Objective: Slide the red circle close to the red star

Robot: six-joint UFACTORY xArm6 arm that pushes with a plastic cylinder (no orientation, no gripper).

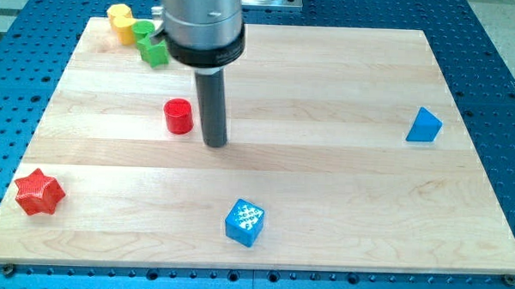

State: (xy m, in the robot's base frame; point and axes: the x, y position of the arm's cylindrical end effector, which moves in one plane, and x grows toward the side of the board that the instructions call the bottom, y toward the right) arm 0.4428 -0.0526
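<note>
The red circle (179, 116) is a short red cylinder on the wooden board, left of centre. The red star (38, 192) lies near the board's lower left corner, well apart from the circle. My tip (215, 144) rests on the board just right of the red circle and slightly below it, a small gap between them. The dark rod rises from it to the arm's grey body at the view's top.
A yellow block (120, 20), a green round block (143, 31) and a green block (154, 52) cluster at the board's upper left. A blue cube (244, 222) sits bottom centre. A blue triangle (424, 125) sits at right. The wooden board (325, 181) lies on a blue perforated table.
</note>
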